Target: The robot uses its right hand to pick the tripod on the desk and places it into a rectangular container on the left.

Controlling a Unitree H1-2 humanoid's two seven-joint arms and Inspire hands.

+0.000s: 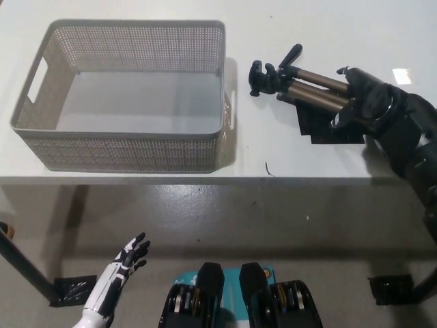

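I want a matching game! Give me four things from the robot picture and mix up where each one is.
Things:
1. tripod
2. basket
3. left hand
4. right hand

Places:
A. low down below the table edge, fingers spread, holding nothing
B. on the table's left part, nothing inside
C. lying on the table, right of the basket
D. over the tripod's legs at the picture's right

Pairs: 1-C, 2-B, 3-A, 4-D

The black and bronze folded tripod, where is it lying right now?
The black and bronze folded tripod lies on the white desk at the head view's right, beside the empty grey perforated basket, with the black right hand over its legs.
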